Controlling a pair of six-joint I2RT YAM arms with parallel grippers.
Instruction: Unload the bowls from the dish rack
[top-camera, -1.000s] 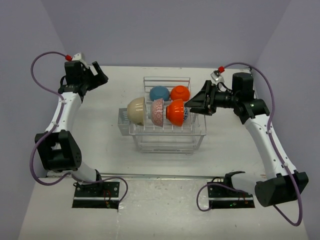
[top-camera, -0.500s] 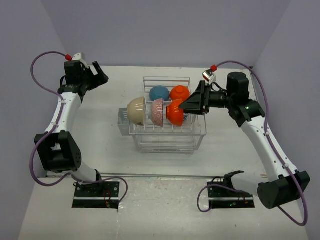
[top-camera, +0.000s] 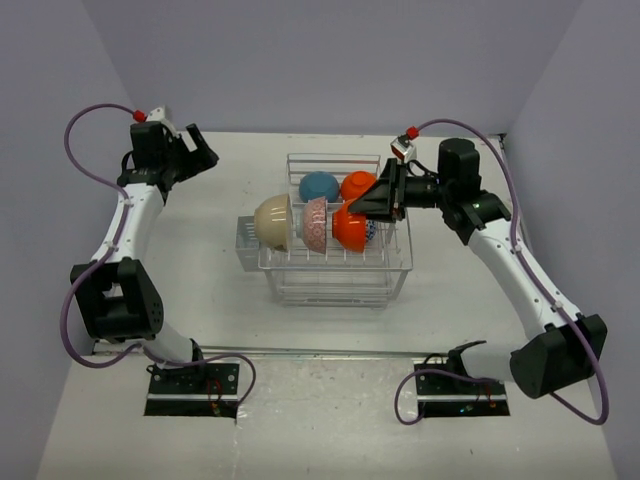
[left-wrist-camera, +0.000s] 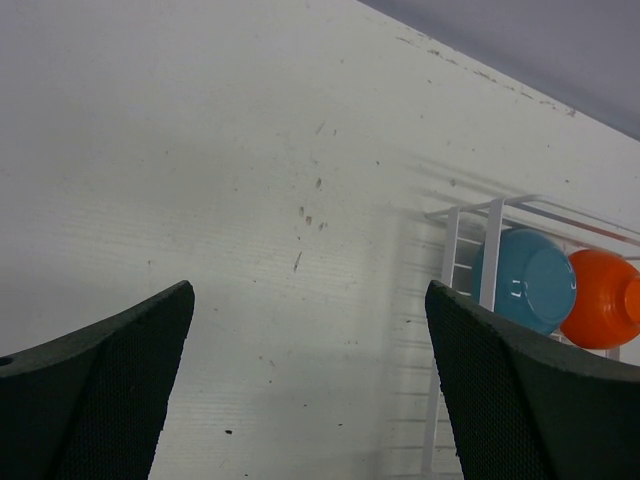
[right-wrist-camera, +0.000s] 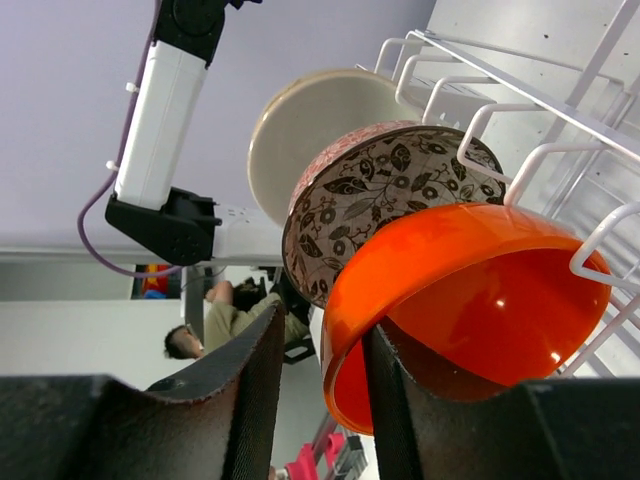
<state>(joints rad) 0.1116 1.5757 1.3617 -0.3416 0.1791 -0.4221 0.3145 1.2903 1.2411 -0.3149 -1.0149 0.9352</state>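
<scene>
The white wire dish rack (top-camera: 392, 268) on its clear plastic tray stands mid-bench. The right gripper (right-wrist-camera: 325, 332) reaches in from the right edge, its two fingers astride the rim of the glossy round orange bowl (right-wrist-camera: 470, 300), which stands on edge beside the pink leaf-patterned bowl (right-wrist-camera: 380, 190) and the cream bowl (right-wrist-camera: 310, 130). A sliver of gap shows by one finger, so the jaws seem not yet clamped. The left gripper (left-wrist-camera: 308, 300) hangs near the far left corner, jaws spread wide, holding nothing.
</scene>
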